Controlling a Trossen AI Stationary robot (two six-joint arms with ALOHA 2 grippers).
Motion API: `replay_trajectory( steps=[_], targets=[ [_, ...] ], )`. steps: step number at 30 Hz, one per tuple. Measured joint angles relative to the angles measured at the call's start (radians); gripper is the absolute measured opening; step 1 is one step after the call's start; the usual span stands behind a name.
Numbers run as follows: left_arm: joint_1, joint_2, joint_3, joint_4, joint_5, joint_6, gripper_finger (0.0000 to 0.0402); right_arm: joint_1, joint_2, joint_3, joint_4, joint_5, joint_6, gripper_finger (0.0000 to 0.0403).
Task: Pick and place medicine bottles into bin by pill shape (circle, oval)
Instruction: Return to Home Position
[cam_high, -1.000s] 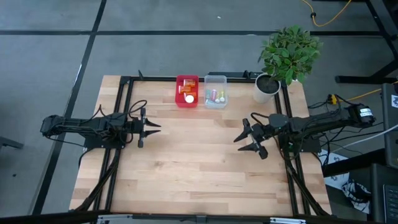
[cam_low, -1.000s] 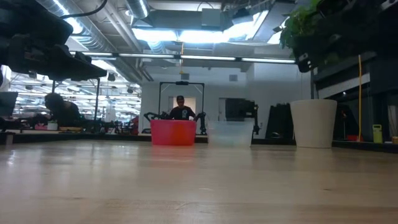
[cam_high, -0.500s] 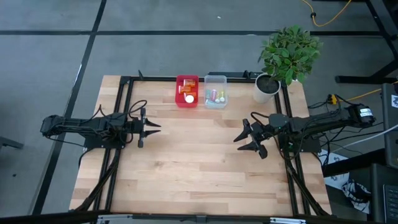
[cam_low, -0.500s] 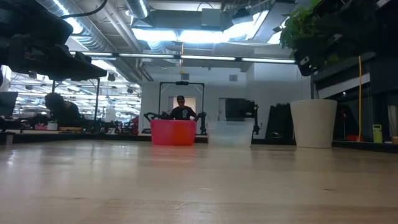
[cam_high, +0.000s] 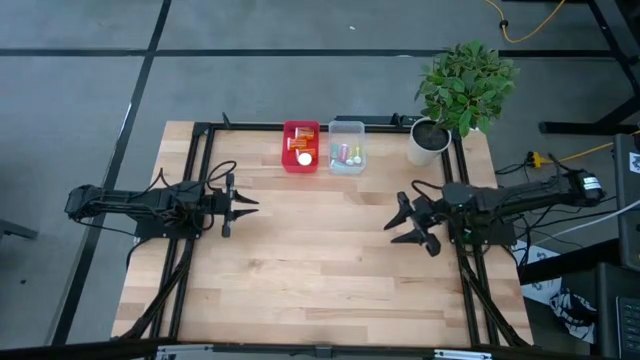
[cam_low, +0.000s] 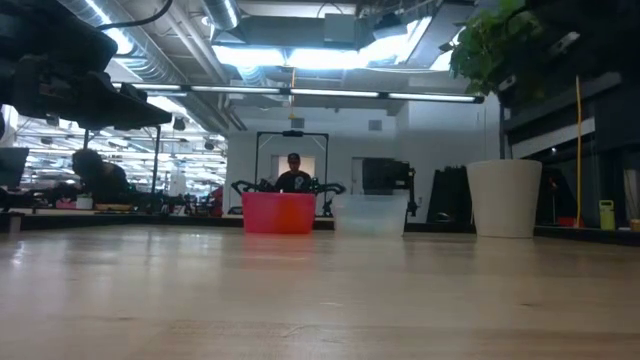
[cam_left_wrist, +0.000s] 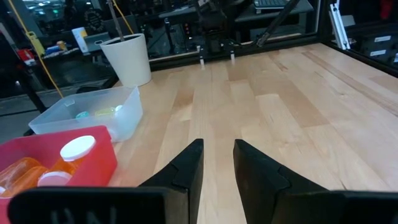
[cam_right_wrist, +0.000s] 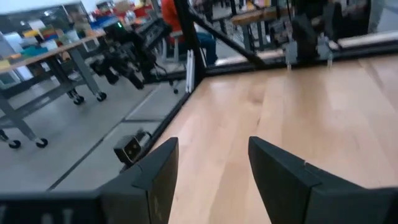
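Right end effector (cam_high: 398, 220) hangs over the worktop (cam_high: 320, 290) near its right edge, about midway along that edge. Its fingers are about half open and released, nothing between them, and the right wrist view shows only bare wood past them (cam_right_wrist: 212, 146). Left end effector (cam_high: 250, 203) hangs near the left edge with its fingers parted by a narrow gap, also carrying nothing (cam_left_wrist: 217, 146).

Finding: no medicine bottle lies loose on the worktop. The orange bottles (cam_high: 300, 142) with white caps sit in the red bin (cam_high: 287, 160), and the pale vials (cam_high: 348, 153) sit in the transparent bin (cam_high: 346, 124). The two bins stand side by side, just apart, at the middle of the far edge. The count in each bin cannot be confirmed from these views.

Judgement: sorting appears finished, leaving only the retreat to rest pose. To do it well, the right arm should draw straight back toward the right edge with its fingers held clear of the wood. It should also keep well off the potted plant (cam_high: 430, 140) at the far right corner. No sweep toward the bins is needed. The left arm appears already parked and should need no correction.
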Motion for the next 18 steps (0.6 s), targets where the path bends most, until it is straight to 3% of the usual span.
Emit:
replay_trajectory(
  steps=[18],
  targets=[
    [0.0, 0.0, 0.0, 0.0, 0.0, 0.0, 0.0082, 0.0, -0.451, 0.001, -0.508, 0.0, 0.002, 0.0197]
  ],
)
